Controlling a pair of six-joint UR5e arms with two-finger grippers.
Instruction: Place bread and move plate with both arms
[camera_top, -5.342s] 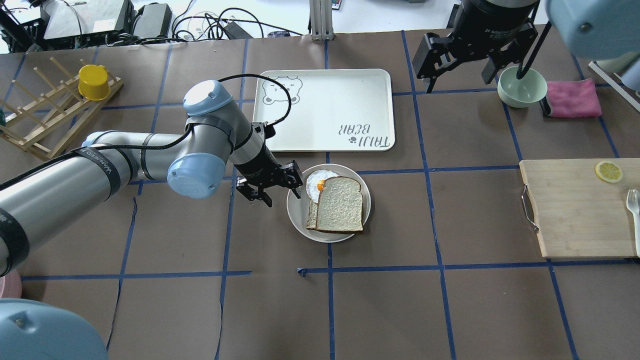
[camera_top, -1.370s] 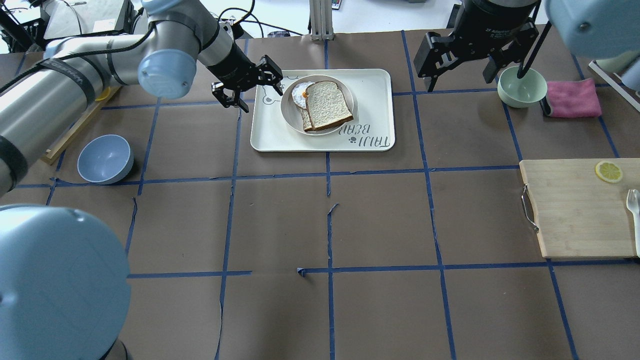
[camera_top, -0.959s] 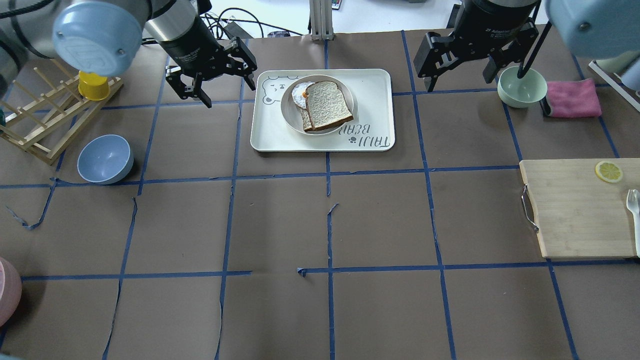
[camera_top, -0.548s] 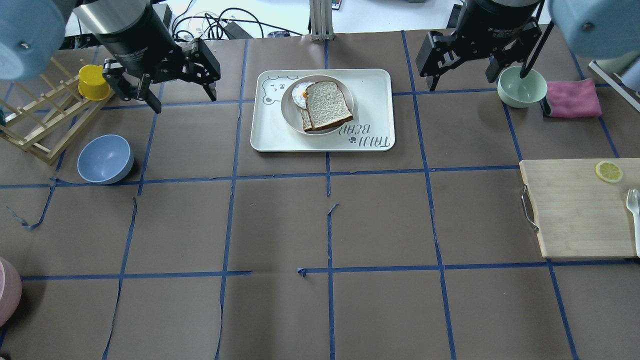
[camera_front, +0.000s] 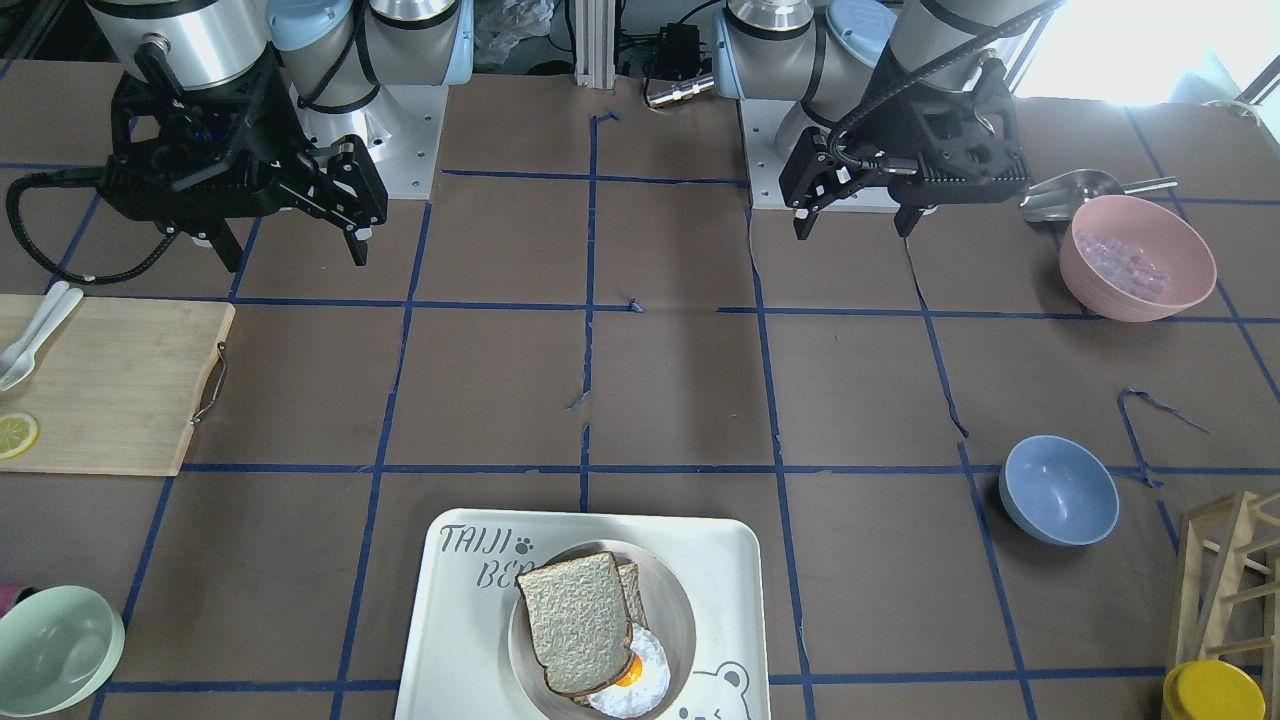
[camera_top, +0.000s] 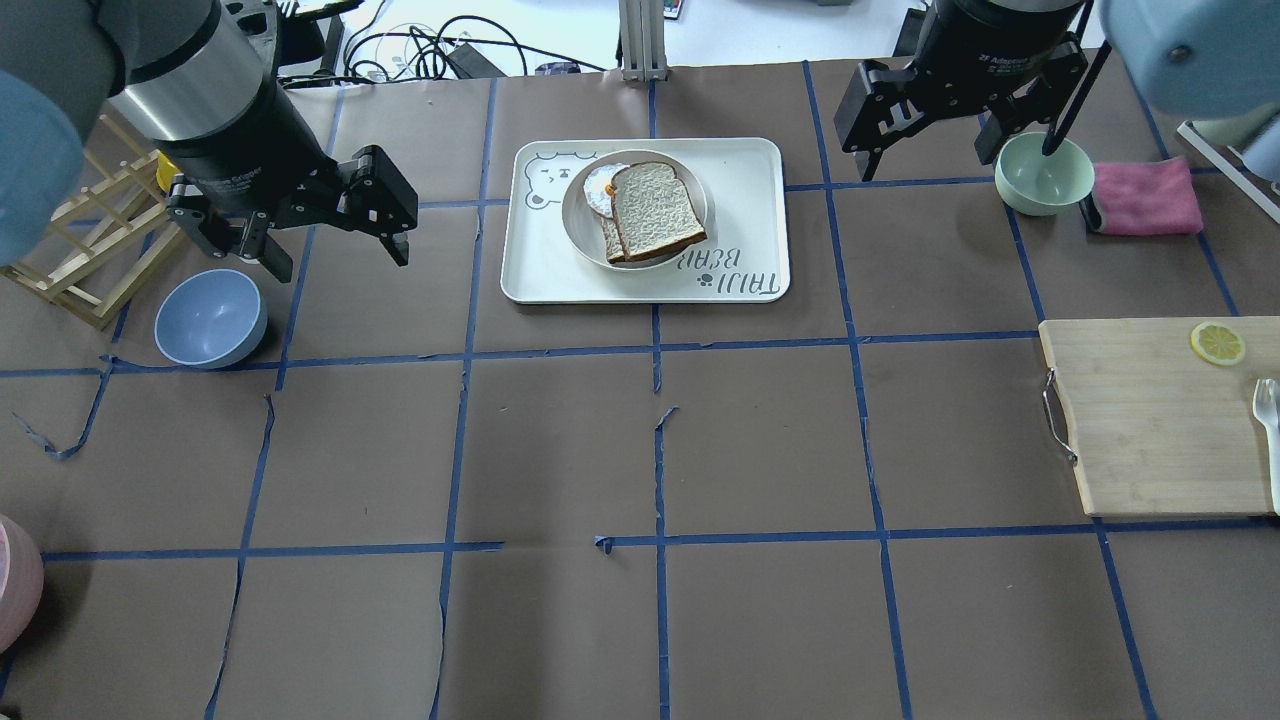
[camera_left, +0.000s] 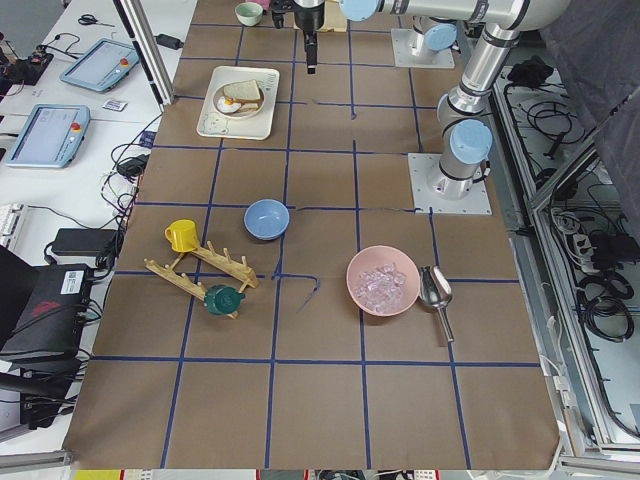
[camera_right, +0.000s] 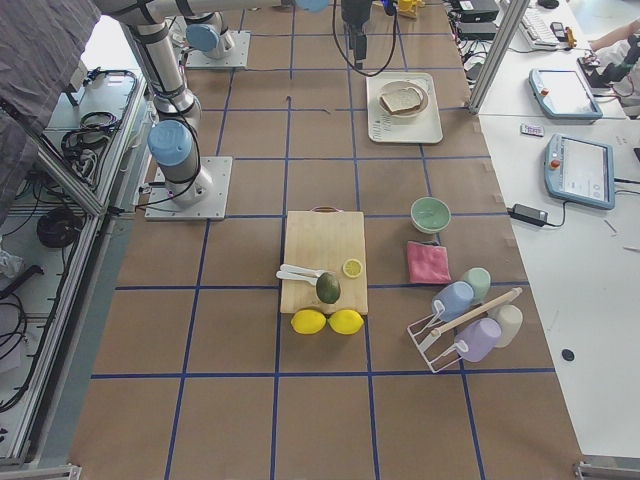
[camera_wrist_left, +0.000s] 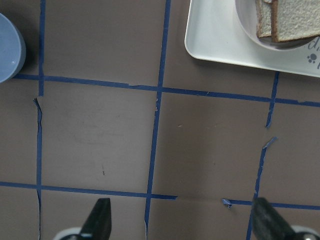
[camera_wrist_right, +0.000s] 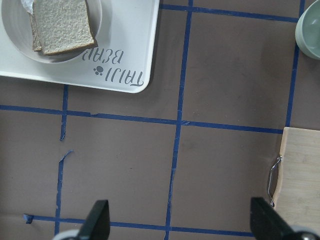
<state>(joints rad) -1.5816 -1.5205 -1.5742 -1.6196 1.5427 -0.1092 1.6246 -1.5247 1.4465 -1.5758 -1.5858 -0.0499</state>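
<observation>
The bread (camera_top: 655, 208) lies atop a second slice (camera_top: 609, 243) and an egg (camera_top: 598, 188) on the plate (camera_top: 575, 226), which sits on the tray (camera_top: 745, 170) midway along the far edge of the tabletop (camera_top: 760, 440).

**Brown-papered table, blue tape grid**

The table (camera_top: 760, 440) carries a white tray (camera_top: 745, 200) at far centre, a blue bowl (camera_top: 210, 318), a green bowl (camera_top: 1043, 175) just beside a pink cloth (camera_top: 1147, 196), a cutting board (camera_top: 1150, 430), and a pink bowl (camera_front: 1150, 300) near a metal scoop (camera_front: 1065, 195).

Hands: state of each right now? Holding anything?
Left hand: open, holding nothing.
Right hand: open, holding nothing.
</observation>
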